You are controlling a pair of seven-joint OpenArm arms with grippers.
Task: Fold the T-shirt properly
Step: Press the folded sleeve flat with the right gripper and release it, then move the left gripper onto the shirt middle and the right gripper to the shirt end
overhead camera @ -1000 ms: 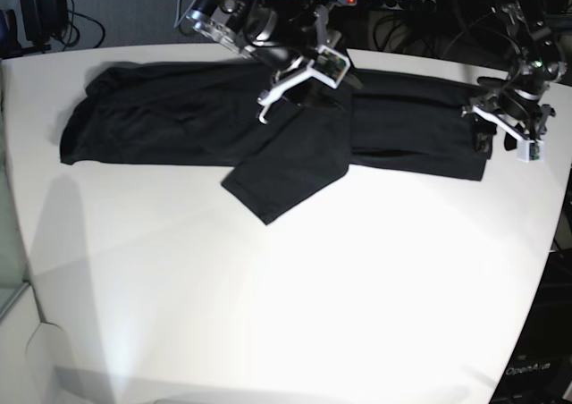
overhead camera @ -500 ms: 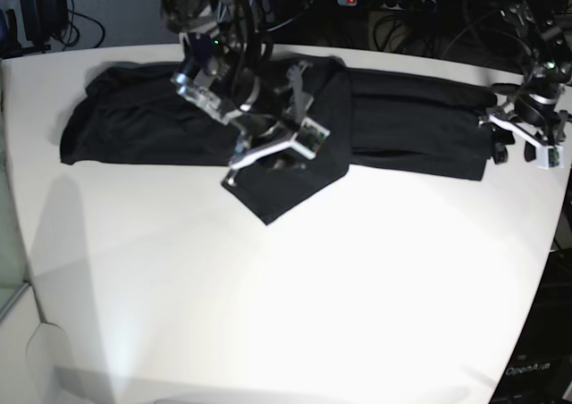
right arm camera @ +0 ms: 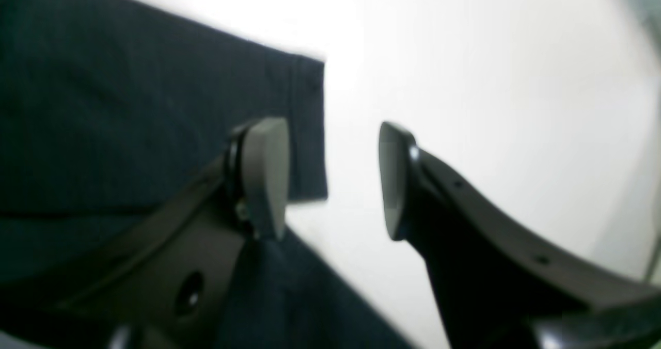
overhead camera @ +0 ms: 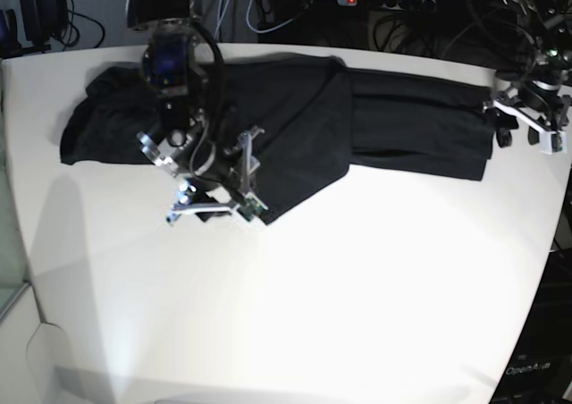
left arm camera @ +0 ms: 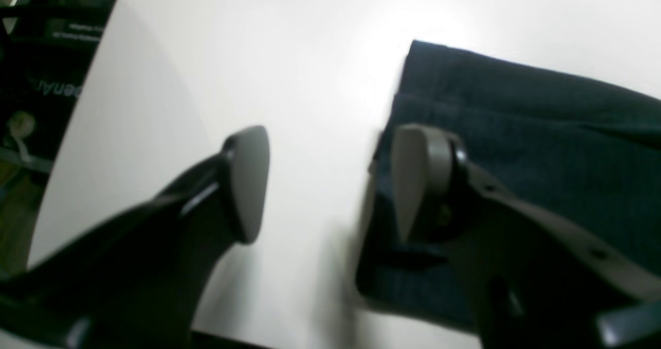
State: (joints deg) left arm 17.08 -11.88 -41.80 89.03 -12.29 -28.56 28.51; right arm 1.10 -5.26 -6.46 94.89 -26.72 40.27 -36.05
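White table [overhead camera: 357,297], dark T-shirt [overhead camera: 295,118] across it; both jaws apart, empty.

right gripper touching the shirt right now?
Cannot tell. In the right wrist view the right gripper stands open over the T-shirt's cuff edge; one finger overlaps the fabric, but no plain contact or gap shows.

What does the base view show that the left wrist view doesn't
Only the base view shows the whole dark charcoal long-sleeved knit T-shirt spread across the white table, the right gripper at its folded corner, and the black power strip behind. Only the left wrist view shows the left gripper up close, open, one grey pad over the cloth's edge. Both show shirt and table.
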